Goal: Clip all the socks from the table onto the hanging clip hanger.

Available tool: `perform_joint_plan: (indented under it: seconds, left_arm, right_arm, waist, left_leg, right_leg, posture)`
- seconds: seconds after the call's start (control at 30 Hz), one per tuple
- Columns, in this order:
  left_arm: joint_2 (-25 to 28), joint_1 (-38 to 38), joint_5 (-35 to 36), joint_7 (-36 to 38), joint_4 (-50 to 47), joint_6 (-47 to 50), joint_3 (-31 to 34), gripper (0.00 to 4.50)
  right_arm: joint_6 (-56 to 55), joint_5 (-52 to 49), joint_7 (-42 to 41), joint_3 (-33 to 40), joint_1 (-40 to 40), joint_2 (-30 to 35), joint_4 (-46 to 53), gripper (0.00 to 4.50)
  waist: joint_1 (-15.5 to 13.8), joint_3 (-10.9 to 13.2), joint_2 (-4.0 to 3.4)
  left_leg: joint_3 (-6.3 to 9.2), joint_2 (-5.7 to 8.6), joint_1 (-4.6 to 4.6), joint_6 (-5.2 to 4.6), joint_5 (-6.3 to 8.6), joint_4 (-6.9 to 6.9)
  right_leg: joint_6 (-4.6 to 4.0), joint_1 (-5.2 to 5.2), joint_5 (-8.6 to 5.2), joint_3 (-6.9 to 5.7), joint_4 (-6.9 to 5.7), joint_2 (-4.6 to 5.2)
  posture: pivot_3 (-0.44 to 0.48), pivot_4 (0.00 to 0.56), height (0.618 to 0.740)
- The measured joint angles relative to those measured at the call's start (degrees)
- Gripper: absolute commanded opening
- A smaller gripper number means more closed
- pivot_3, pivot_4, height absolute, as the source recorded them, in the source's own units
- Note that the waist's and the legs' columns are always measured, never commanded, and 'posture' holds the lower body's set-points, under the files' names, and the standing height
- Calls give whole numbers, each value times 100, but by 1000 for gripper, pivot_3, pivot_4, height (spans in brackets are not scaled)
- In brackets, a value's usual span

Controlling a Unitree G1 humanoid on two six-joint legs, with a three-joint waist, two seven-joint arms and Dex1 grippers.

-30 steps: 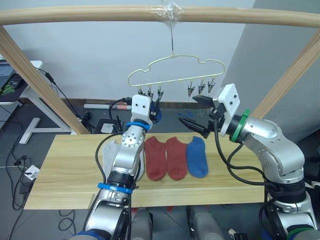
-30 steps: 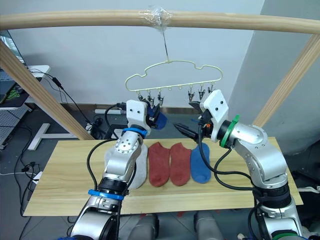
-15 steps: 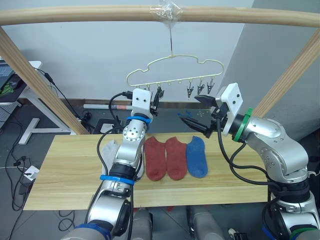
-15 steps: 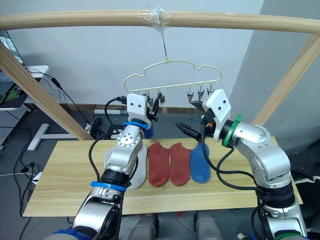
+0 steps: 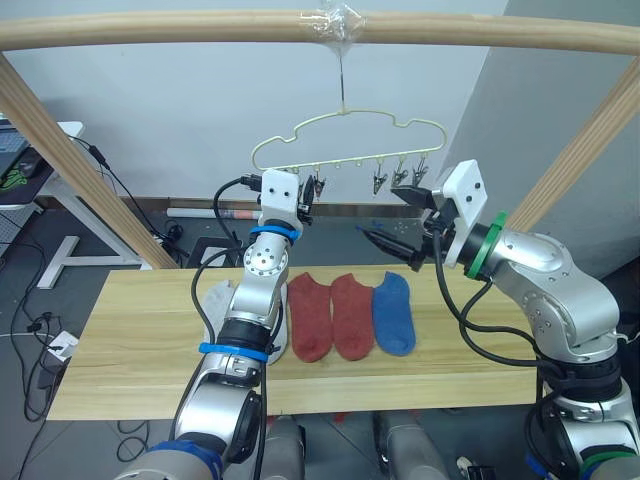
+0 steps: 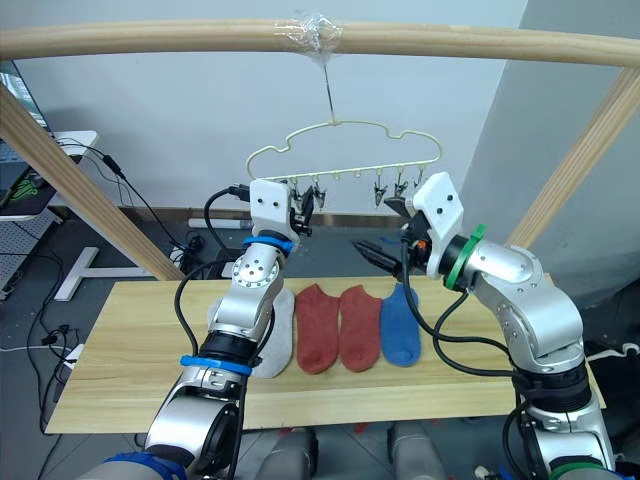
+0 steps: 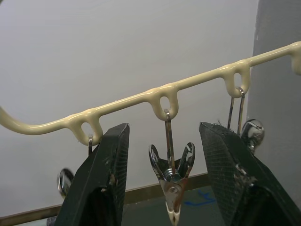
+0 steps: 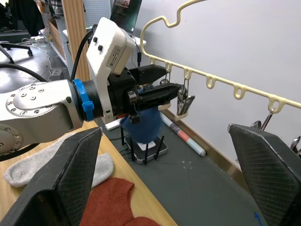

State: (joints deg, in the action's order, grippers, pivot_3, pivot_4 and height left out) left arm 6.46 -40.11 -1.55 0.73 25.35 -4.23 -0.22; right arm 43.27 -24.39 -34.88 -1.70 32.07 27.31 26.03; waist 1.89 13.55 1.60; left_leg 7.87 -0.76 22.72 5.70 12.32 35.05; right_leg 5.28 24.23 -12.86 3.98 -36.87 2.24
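The cream clip hanger [image 5: 345, 150] hangs from a wooden bar, with metal clips [image 5: 400, 178] along its lower rail. My left gripper [image 5: 305, 198] is raised to the left clips and open, its fingers [image 7: 101, 183] on either side of one clip [image 7: 171, 176]. A blue sock [image 8: 143, 125] hangs just below those fingers; I cannot tell what holds it. My right gripper [image 5: 380, 215] is open and empty, in the air right of the left one. On the table [image 5: 130, 340] lie two grey socks [image 5: 215, 305], two red socks [image 5: 310, 315] and a blue sock [image 5: 394, 312].
The horizontal wooden bar [image 5: 200, 30] runs overhead, and slanted wooden posts [image 5: 70, 160] come down at both table ends. A white desk [image 5: 60, 190] and cables stand on the floor to the left, beyond the table.
My left gripper has risen and moved slightly left until its fingers reach the clips. The blue sock seen beside it earlier is now hidden behind the arm in the head views. The right gripper rose slightly.
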Motion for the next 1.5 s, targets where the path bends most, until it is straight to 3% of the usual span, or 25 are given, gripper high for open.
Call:
perform_joint_plan:
  seconds: [0.13,0.27,0.43,0.7,0.83,0.93,1.07,1.37,1.5]
  left_arm:
    - [-7,-1,-2,8,25,0,0,1893]
    - [-22,0,1,48,25,0,0,805]
    - [-31,-1,-1,94,11,-1,-1,5]
    - [-34,-2,20,146,-32,86,-1,5]
    - [-29,-7,357,519,-412,710,58,5]
    - [120,23,956,947,-1000,1731,312,5]
    - [337,71,1317,1103,-1484,2660,548,5]
    - [439,234,1384,1089,-1921,3055,565,5]
    - [392,267,1393,1047,-2036,3163,549,5]
  right_arm:
    - [0,-18,0,0,5,11,0,4500]
    - [0,-25,1,0,9,30,0,4500]
    - [0,-33,4,0,17,38,-7,4500]
    - [-37,84,160,-77,0,-14,-127,4500]
    - [-399,705,367,-675,-712,51,-502,4500]
    - [-936,1340,499,-1268,-1340,-21,-1645,4500]
    - [-1514,1688,597,-1396,-1256,-472,-2965,4500]
    - [-2667,2308,1223,-1264,-118,-1456,-6031,4500]
    - [-3132,2468,1366,-1225,79,-1511,-6644,4500]
  waist:
    - [0,0,0]
    - [0,0,0]
    - [0,0,0]
    - [0,0,0]
    - [-5,-1,1]
    - [6,1,-2]
    - [112,4,-5]
    - [120,4,-5]
    - [113,3,-5]
  left_leg:
    - [0,0,1,0,0,0]
    - [0,0,0,0,0,0]
    - [0,0,-1,0,0,0]
    - [1,0,-1,0,0,0]
    - [1,0,-2,0,0,-1]
    - [-2,0,-2,0,0,0]
    - [-4,-5,-22,-4,-3,0]
    - [-5,-3,-23,-7,-7,-3]
    - [-5,-3,-25,-7,-7,-5]
  right_leg:
    - [0,0,0,0,0,0]
    - [0,0,0,0,0,0]
    - [0,0,0,0,-1,0]
    - [0,0,0,0,0,0]
    - [0,-4,-1,-1,1,0]
    - [0,-1,-1,2,-2,0]
    - [1,-4,0,4,-16,-6]
    - [-2,-13,7,6,-7,-5]
    - [-8,-15,10,7,-5,-5]
  posture:
    - [-13,202,740]
    - [-16,204,740]
    - [-13,208,740]
    - [-5,207,740]
    - [8,210,740]
    - [19,210,740]
    - [31,211,740]
    - [47,209,740]
    - [47,209,740]
